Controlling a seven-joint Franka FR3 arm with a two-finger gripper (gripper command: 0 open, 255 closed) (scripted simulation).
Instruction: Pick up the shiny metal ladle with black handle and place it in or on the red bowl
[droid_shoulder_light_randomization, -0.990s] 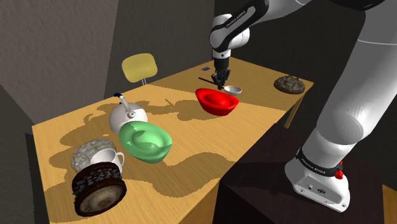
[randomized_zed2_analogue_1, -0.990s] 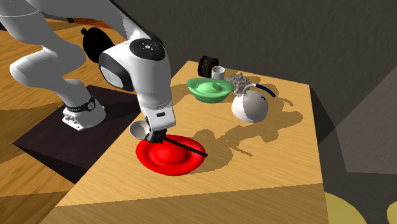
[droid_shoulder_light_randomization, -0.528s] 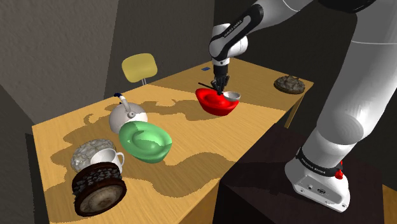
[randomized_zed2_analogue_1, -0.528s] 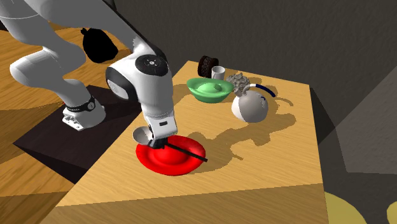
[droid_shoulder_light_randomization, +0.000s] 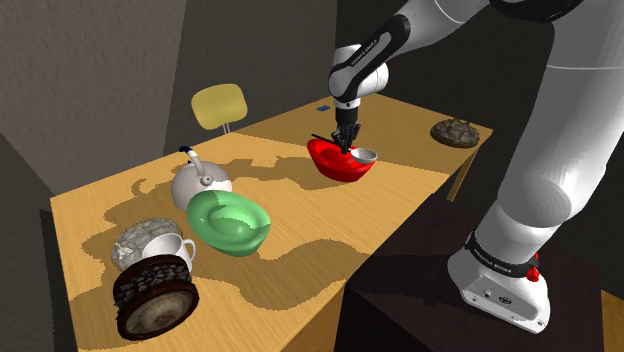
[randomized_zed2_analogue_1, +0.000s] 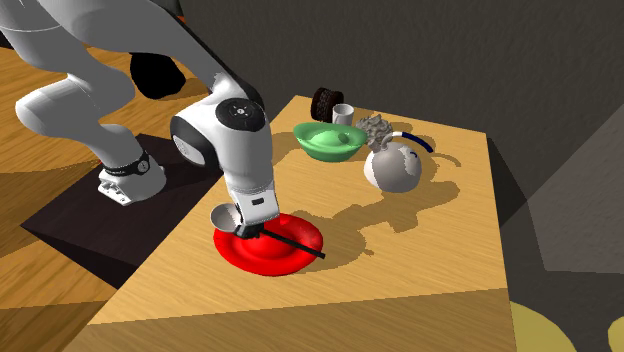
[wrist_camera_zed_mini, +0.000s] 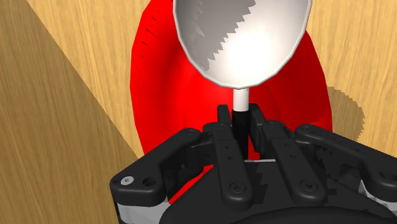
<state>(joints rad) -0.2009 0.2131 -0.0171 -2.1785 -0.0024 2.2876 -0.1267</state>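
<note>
The ladle has a shiny round cup (wrist_camera_zed_mini: 240, 39) and a thin black handle (randomized_zed2_analogue_1: 296, 244). My gripper (wrist_camera_zed_mini: 240, 121) is shut on the handle just behind the cup's white neck. It holds the ladle low over the red bowl (droid_shoulder_light_randomization: 338, 160), with the cup (droid_shoulder_light_randomization: 364, 154) at the bowl's rim on the shoulder view's right. In the second exterior view the gripper (randomized_zed2_analogue_1: 248, 229) is down in the red bowl (randomized_zed2_analogue_1: 268, 246), the cup (randomized_zed2_analogue_1: 223, 217) juts past the bowl's left rim and the handle crosses the bowl to the right.
On the wooden table (droid_shoulder_light_randomization: 120, 205) stand a green bowl (droid_shoulder_light_randomization: 231, 222), a white kettle (droid_shoulder_light_randomization: 200, 183), a white cup (droid_shoulder_light_randomization: 170, 250), a grey lumpy object (droid_shoulder_light_randomization: 140, 236) and a dark round object (droid_shoulder_light_randomization: 154, 294). Another dark object (droid_shoulder_light_randomization: 456, 131) lies at the far corner. A yellow chair (droid_shoulder_light_randomization: 220, 105) stands behind.
The gripper has come down with the ladle, from above the red bowl to low over it. The ladle's cup has sunk to the bowl's rim.
</note>
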